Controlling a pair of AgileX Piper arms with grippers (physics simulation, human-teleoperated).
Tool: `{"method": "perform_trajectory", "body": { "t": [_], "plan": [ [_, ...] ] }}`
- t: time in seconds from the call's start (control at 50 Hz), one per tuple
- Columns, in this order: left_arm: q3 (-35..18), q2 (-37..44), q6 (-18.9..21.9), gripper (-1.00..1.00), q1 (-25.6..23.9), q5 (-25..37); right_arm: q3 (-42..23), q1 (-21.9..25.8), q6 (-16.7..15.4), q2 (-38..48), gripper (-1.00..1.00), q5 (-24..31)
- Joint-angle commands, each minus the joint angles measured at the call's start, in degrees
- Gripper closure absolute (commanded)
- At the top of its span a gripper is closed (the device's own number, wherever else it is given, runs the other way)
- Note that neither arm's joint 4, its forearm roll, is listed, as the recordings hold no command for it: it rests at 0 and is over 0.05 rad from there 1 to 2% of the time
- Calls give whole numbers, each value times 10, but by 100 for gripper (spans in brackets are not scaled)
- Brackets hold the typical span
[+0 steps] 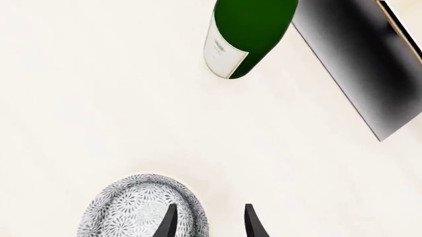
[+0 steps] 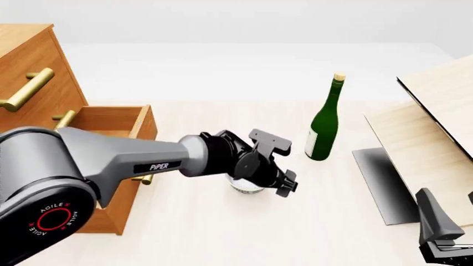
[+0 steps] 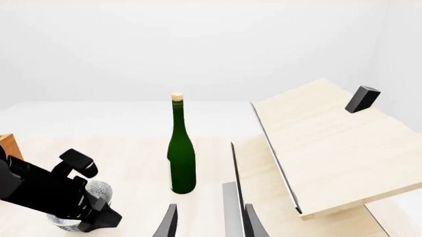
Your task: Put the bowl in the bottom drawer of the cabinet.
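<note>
The small speckled white bowl (image 1: pixel 135 210) stands on the pale table in front of the cabinet (image 2: pixel 30 72). In the front view only a sliver of the bowl (image 2: pixel 246 188) shows under my left arm's wrist. My left gripper (image 1: pixel 209 224) is open and straddles the bowl's rim, with one finger over the inside and the other outside it. The bottom drawer (image 2: pixel 111 123) is pulled out, an open wooden tray left of the bowl. My right gripper (image 3: pixel 209 224) is open and holds nothing, low at the near right (image 2: pixel 449 213). The right wrist view shows the bowl (image 3: pixel 99 190) beneath the left gripper.
A tall green wine bottle (image 2: pixel 323 127) stands just right of and beyond the bowl, also in the wrist views (image 1: pixel 247 34) (image 3: pixel 181 158). Pale wood boards (image 2: pixel 425 144) with a dark panel (image 2: pixel 380 185) lie on the table's right side.
</note>
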Motion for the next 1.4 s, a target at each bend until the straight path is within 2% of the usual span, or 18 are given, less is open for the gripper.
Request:
{"method": "perform_trajectory", "body": {
  "t": [0.02,0.18,0.5,0.7,0.72,1.06,1.2,1.4],
  "plan": [
    [9,3,-11,-100,1,-9,0,0,0,0,-100,0],
    [19,3,-21,-100,3,-17,0,0,0,0,-100,0],
    [13,7,-14,-100,23,-13,0,0,0,0,-100,0],
    [9,5,-12,-100,16,-12,0,0,0,0,-100,0],
    [10,4,-12,100,15,-12,0,0,0,0,-100,0],
    [15,-13,6,100,12,-16,0,0,0,0,-100,0],
    [27,-47,-14,100,12,-36,0,0,0,0,-100,0],
    [32,-71,-3,100,19,-37,0,0,0,0,-100,0]
  ]
}}
